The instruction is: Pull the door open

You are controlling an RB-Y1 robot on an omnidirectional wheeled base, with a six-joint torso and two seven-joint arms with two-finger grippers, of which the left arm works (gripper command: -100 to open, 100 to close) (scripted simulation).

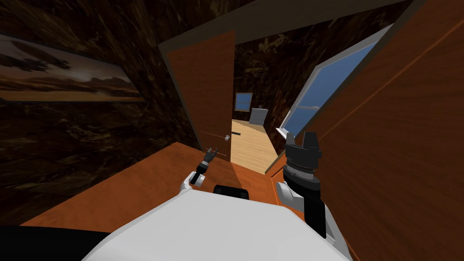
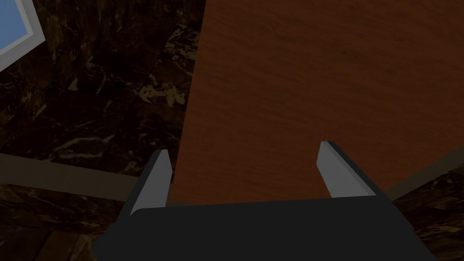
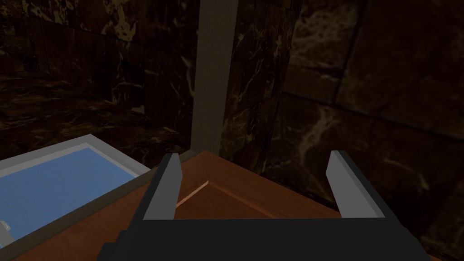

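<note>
Door ajar, straight ahead; knob at its free edge. Left gripper close to knob, fingers wide, holding nothing. Right gripper raised near window, wide, empty.

Overall level: dim in all three views; the dark marbled walls returned little light.
Brightest areas: the blue window and the pale floor beyond the doorway.
Door: warm orange-brown and evenly lit in the head view, duller and darker in the left wrist view.
Shading: soft and flat, as a simulator renders it; the veins in the walls showed as faint pale streaks.
Wall picture: muted, low in contrast.
Distortion: the very wide lens rolled the head view, and straight edges splayed toward the corners.
Black area: pure black at the head view's lower left corner.
</note>
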